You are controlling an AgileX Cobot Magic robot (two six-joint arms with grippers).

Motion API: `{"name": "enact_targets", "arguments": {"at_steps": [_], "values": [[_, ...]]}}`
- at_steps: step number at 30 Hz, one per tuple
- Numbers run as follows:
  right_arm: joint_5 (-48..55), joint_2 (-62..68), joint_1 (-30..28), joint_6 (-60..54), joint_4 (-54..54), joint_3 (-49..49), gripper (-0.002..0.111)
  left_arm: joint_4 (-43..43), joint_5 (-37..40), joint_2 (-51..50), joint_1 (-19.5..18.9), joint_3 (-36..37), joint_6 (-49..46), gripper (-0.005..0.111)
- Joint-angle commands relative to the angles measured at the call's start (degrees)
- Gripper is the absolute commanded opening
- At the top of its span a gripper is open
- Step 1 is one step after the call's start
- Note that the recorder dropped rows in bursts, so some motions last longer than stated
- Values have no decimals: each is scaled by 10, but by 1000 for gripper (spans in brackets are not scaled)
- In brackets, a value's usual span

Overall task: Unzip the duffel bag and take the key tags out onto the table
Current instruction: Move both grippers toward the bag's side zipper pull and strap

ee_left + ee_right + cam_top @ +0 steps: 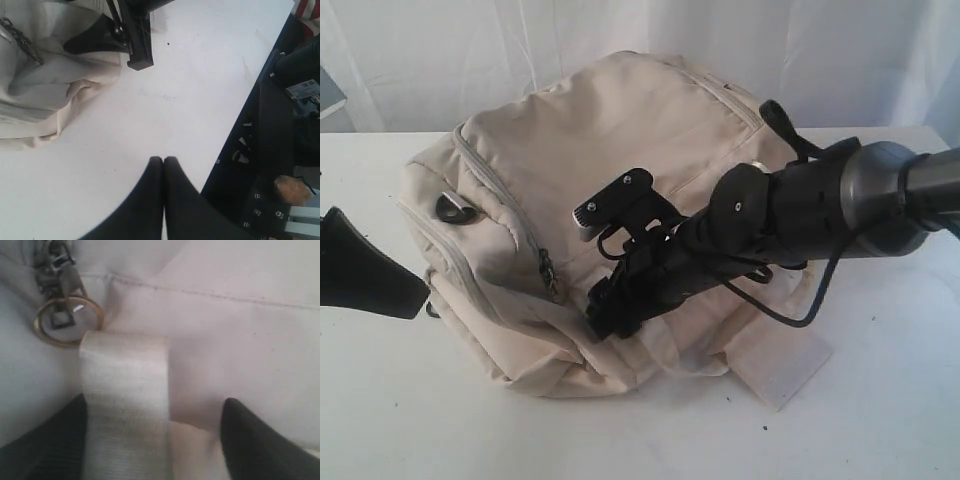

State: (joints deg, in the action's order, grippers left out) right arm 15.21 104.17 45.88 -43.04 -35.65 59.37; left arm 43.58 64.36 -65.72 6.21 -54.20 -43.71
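The cream duffel bag [620, 130] lies on the white table [470, 430], and its zippers look shut. My right gripper [605, 320] reaches across onto the bag's front. In the right wrist view my right gripper [155, 402] stands open against the fabric, with a flat webbing strap [125, 390] between its fingers, close to one of them. Just beyond are a brass ring [67, 322] and a zipper pull [57, 265]. My left gripper [420, 290] hovers left of the bag; my left gripper [163, 159] is shut on nothing above bare table. The key tags are hidden.
A dark D-ring [453, 207] sits on the bag's left end and a zipper pull [548, 272] hangs on its front. A white curtain [470, 50] backs the table. The left wrist view shows the table's edge with dark framework [270, 150] beyond it.
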Motion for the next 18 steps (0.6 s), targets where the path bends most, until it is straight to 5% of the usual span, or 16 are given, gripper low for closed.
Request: {"name": "enact_targets", "arguments": {"at_steps": [1, 2, 3, 10, 18], "values": [[60, -2, 3, 3, 1, 1, 21, 16, 15, 1, 2, 4, -14, 0], [78, -11, 3, 4, 1, 2, 4, 17, 13, 1, 2, 4, -14, 0], [91, -19, 3, 8, 1, 2, 1, 17, 11, 1, 2, 4, -15, 0], [153, -128, 3, 62, 38, 2, 0, 28, -7, 1, 2, 4, -29, 0], [251, -232, 3, 128, 122, -5, 0, 124, -59, 0, 2, 19, -239, 0]]}}
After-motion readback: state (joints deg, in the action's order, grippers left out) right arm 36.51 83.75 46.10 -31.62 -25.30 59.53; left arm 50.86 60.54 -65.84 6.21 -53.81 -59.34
